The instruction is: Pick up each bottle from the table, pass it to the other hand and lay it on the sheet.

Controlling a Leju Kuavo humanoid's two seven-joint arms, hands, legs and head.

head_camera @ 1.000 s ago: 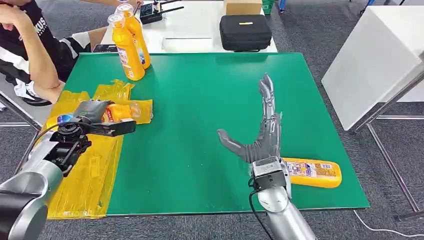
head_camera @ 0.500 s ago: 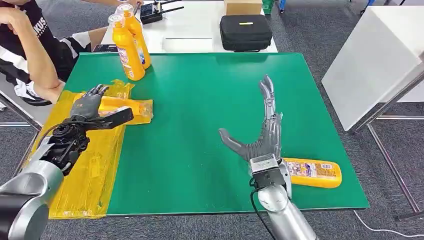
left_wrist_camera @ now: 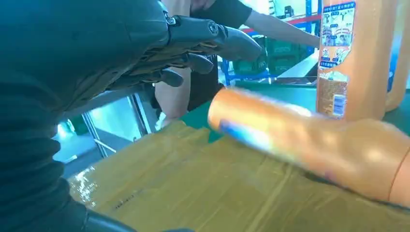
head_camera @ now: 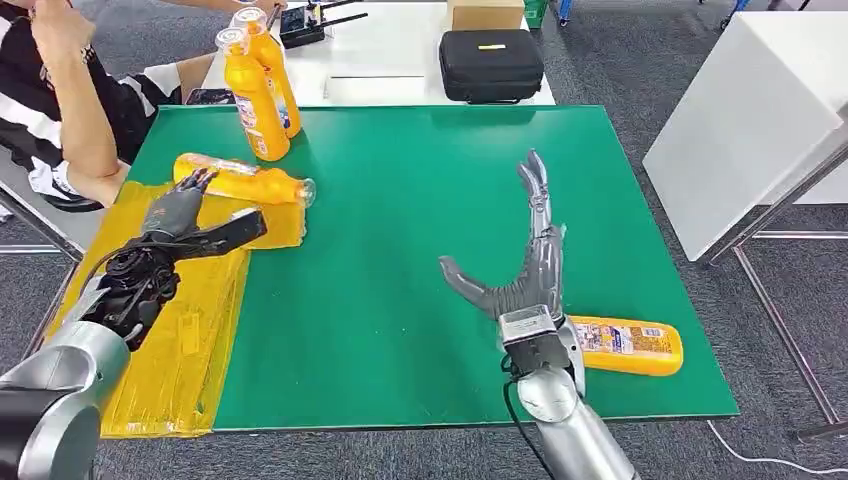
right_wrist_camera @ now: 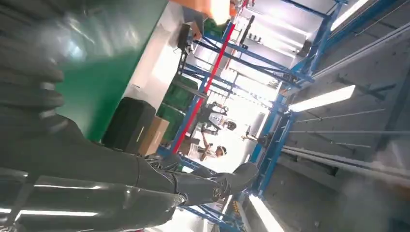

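An orange bottle (head_camera: 245,181) lies on its side at the far edge of the yellow sheet (head_camera: 170,330), its cap end reaching over the green mat. My left hand (head_camera: 185,215) hovers just in front of it, fingers spread and holding nothing. In the left wrist view the lying bottle (left_wrist_camera: 314,145) is blurred and apart from my fingers (left_wrist_camera: 212,38). Another orange bottle (head_camera: 625,345) lies near the table's front right corner. My right hand (head_camera: 525,260) stands open beside that bottle, fingers stretched out over the mat.
Two upright orange bottles (head_camera: 255,95) stand at the mat's far left corner, close behind the lying one. A person (head_camera: 60,90) sits at the left edge. A black case (head_camera: 490,63) rests on the white table behind. A white table (head_camera: 750,110) stands to the right.
My left hand has stayed open near the bottle. The bottle has shifted away from me to the sheet's far edge. The right hand has barely moved.
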